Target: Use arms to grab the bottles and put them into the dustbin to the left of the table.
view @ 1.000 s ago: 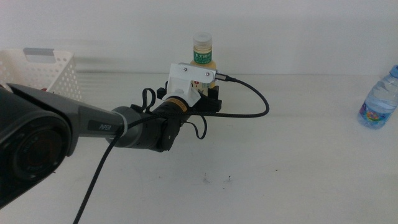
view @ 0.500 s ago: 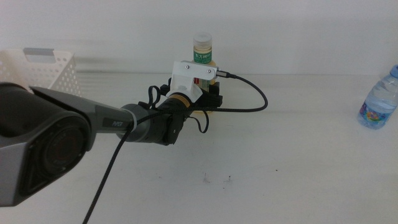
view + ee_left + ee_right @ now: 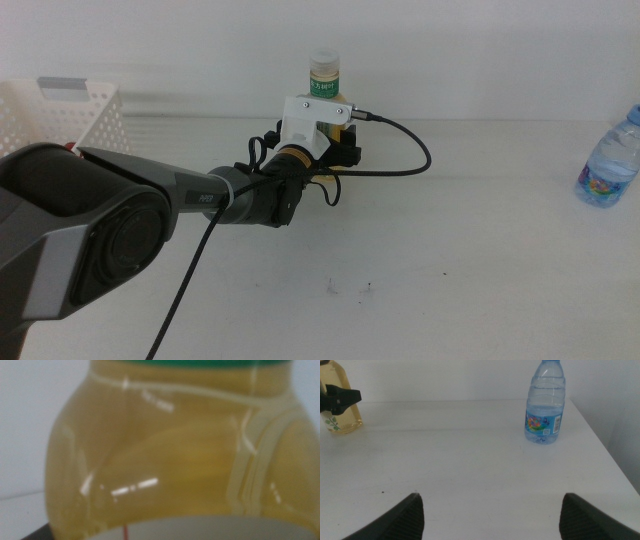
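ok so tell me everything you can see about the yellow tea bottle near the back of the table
The tea bottle stands upright near the table's far edge. It looks like clear plastic, filled with amber liquid, with a pale cap and a green label band. The left gripper is at its lower body, hiding that part in the middle view. The left wrist view is filled by its glossy, curved amber belly below the label. The right wrist view shows a dark jaw tip over its side.

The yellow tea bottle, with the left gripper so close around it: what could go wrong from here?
1. The yellow tea bottle is tall and the left gripper sits low on it, so it might tip when lifted.
2. The dustbin is far to the side, so a weak hold may slip on the way.
3. The cable could snag.
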Robot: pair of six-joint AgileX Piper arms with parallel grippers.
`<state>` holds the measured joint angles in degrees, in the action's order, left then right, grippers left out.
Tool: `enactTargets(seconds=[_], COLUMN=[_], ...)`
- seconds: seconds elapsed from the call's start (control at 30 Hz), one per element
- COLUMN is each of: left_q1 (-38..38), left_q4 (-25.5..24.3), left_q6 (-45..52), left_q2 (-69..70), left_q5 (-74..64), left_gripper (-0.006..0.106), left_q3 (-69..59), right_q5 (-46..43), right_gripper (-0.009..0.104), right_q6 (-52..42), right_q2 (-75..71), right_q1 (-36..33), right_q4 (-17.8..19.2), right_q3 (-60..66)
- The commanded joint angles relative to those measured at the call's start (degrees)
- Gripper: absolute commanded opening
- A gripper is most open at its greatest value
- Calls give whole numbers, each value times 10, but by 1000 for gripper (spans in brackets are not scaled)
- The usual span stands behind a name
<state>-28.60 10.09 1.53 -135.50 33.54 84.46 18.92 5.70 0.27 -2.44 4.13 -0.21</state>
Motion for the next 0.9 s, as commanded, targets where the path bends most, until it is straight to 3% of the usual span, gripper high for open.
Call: enactTargets(seconds=[0.0,0.1,0.2,0.4,0.43,0.5,0.87], left_q1=[4,6,7,7,7,7,7], left_q4=[4,9,9,4,-9,-17,-24], left_q6=[2,-1,-1,-1,-1,-1,1], left_q2=[-4,-6,-6,-4,11,32,237], left_q5=[14,14,32,49,46,48,23], left_gripper=[93,88,73,25,9,-2,-2], left_q3=[4,4,4,2,-9,-31,-239], right_q5=[-7,-7,-7,-7,-7,-7,-7], right_gripper=[86,86,86,86,86,86,86], right_q6=[-1,-1,-1,-1,-1,-1,-1], right_q2=[-3,-3,-3,-3,-3,-3,-3], right_q1=[3,3,3,3,3,3,3], right_q4=[2,2,2,2,2,2,-1], right_q3=[2,2,2,2,2,2,2])
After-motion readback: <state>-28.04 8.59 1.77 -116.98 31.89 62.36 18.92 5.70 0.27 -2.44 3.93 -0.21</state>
